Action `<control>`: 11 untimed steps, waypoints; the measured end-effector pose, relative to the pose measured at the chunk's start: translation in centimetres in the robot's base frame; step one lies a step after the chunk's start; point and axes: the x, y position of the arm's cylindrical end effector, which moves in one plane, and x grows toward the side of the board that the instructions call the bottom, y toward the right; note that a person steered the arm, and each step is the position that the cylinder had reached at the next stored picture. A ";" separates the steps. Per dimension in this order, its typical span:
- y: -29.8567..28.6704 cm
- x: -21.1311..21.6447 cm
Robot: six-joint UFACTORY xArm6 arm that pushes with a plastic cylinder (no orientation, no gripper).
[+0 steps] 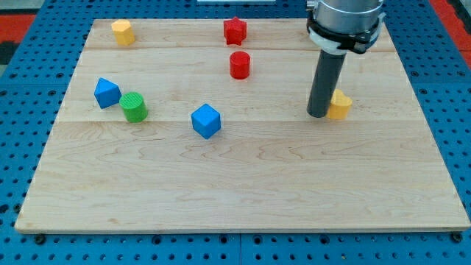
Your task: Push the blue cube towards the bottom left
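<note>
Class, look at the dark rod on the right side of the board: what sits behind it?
A yellow block sits behind my tip, showing on the rod's right. Its left part is covered by the rod, so its shape and any contact cannot be told.

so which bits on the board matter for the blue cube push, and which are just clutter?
In play:
- blue cube, mid-board
- my tip, far off to the view's right, against the yellow block

Lying about:
- blue block at the view's left
- green cylinder
- red cylinder
- red star
- yellow block at top left
</note>
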 end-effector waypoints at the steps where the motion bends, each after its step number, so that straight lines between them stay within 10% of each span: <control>1: 4.2 -1.5; 2: 5.9 -2.8; 6: -18.0 -1.4; 8: -25.1 10.9; 11: -29.2 15.0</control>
